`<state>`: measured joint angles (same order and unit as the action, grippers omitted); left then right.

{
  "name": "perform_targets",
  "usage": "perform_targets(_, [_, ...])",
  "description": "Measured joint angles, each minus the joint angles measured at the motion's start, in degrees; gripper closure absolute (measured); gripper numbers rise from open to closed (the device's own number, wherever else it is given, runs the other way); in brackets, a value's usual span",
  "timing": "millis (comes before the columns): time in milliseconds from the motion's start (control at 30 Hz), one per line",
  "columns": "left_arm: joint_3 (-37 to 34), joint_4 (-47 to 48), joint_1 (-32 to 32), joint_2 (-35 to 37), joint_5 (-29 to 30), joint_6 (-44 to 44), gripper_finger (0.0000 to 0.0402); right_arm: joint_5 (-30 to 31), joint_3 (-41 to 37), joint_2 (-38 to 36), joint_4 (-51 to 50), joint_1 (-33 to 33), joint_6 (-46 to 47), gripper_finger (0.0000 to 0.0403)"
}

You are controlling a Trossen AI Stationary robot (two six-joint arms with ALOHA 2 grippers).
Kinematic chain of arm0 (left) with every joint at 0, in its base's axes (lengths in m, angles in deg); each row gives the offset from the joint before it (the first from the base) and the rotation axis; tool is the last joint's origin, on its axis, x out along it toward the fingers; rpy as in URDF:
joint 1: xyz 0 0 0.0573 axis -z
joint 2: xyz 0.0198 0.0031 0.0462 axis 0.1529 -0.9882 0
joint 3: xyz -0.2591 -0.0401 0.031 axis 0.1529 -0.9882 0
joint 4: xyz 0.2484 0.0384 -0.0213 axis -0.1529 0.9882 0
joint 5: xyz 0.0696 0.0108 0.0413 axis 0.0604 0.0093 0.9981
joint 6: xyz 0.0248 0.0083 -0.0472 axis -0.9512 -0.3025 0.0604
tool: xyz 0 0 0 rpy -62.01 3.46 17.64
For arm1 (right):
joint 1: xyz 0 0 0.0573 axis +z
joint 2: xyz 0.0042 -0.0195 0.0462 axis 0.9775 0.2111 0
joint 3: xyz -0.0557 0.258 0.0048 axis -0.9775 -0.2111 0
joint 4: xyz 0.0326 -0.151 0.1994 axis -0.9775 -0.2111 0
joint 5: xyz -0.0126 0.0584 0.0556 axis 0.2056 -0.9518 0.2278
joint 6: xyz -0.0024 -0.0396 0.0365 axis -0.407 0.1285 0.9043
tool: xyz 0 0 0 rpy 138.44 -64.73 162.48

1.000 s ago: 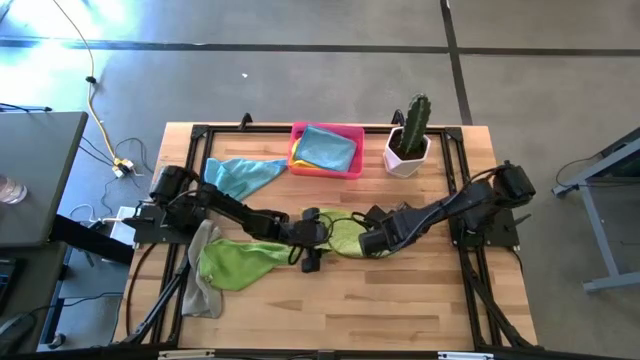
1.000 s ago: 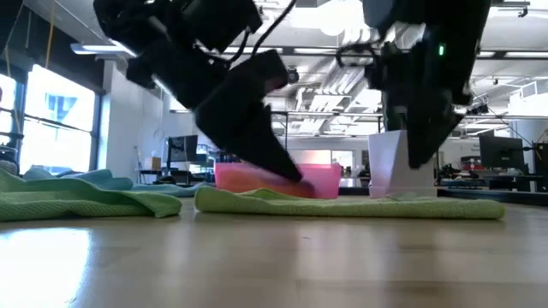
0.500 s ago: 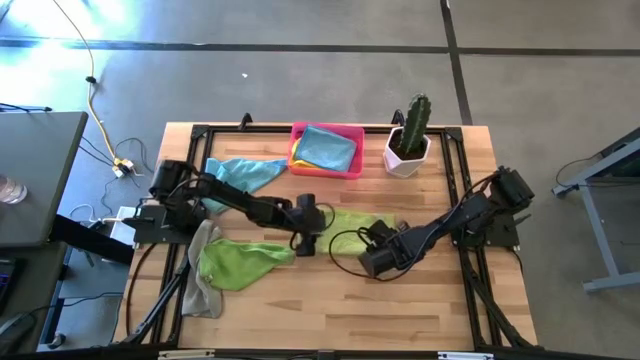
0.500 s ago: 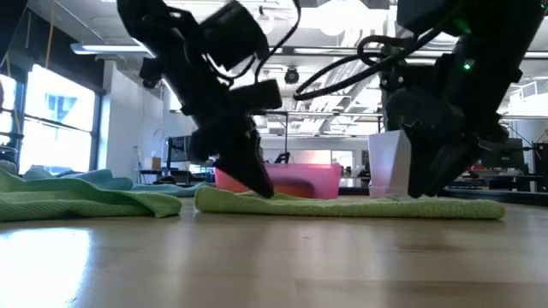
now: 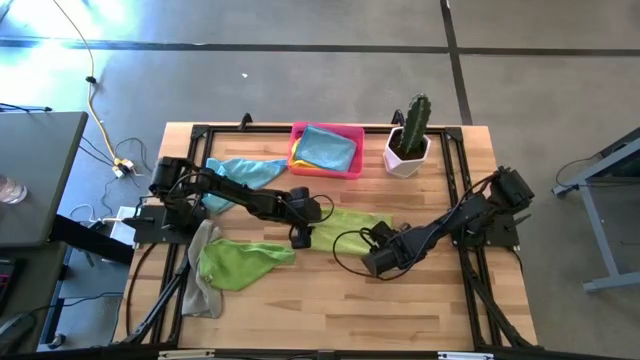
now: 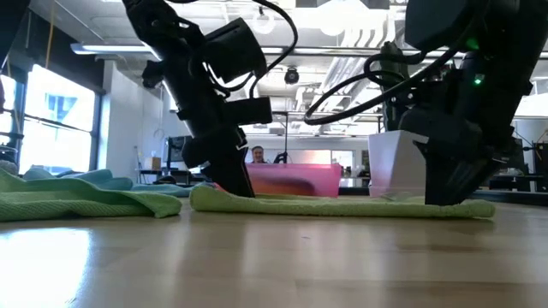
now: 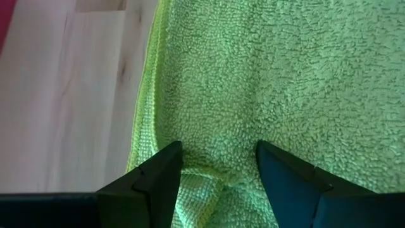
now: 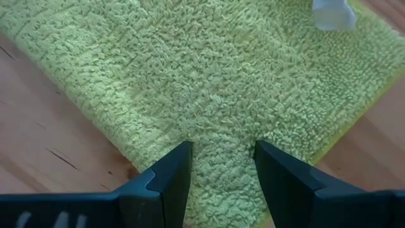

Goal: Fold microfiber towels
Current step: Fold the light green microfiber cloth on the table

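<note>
A lime green towel (image 5: 350,228) lies flat on the table's middle; it also shows in the low view (image 6: 342,205). My left gripper (image 5: 299,238) stands at its near left corner and my right gripper (image 5: 374,263) at its near right corner. Both are open, with their fingertips down on the cloth. A second lime green towel (image 5: 240,262) lies crumpled at the left, partly over a grey towel (image 5: 205,288). A light blue towel (image 5: 242,174) lies far left. Another light blue towel (image 5: 325,147) lies on a yellow one in the pink tray (image 5: 300,130). My left gripper comes from above, slanting, its open fingers (image 7: 166,166) set down on the towel beside its hemmed left edge (image 7: 147,120). A small pucker of cloth (image 7: 209,189) stands between them. The towel lies flat on the table. My right gripper comes from above, slanting, its open fingers (image 8: 176,166) set down on the towel's near right corner (image 8: 218,168), with cloth between them. The towel lies flat on the wood.
A white pot with a cactus (image 5: 408,140) stands far right, beside the pink tray. Bare wood lies along the table's near edge (image 5: 330,320). A person (image 6: 254,156) shows far off in the room behind.
Both grippers have moved apart along the towel, the left toward the table's left edge and the right toward its right and near edges. The right gripper has come down onto the cloth. More of the towel shows spread flat between them.
</note>
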<state>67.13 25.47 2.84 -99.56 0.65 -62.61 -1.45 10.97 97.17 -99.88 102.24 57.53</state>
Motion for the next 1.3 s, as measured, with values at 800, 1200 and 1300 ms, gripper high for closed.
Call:
perform_targets(800, [-0.35,5.5,-0.96,3.91,0.98,-8.14,0.0206,-0.87,-0.07,-0.04,-0.99,-0.02,-0.17,0.0234])
perform_targets(1200, [-0.26,7.76,4.45,4.04,-2.49,-8.13,0.0206,-0.74,3.0,-1.1,-7.05,-0.43,4.49,0.0234])
perform_targets(1300, [-0.26,7.83,5.47,4.04,-2.77,-7.29,0.0206,1.14,6.76,-2.95,-13.01,-0.2,4.63,0.0234])
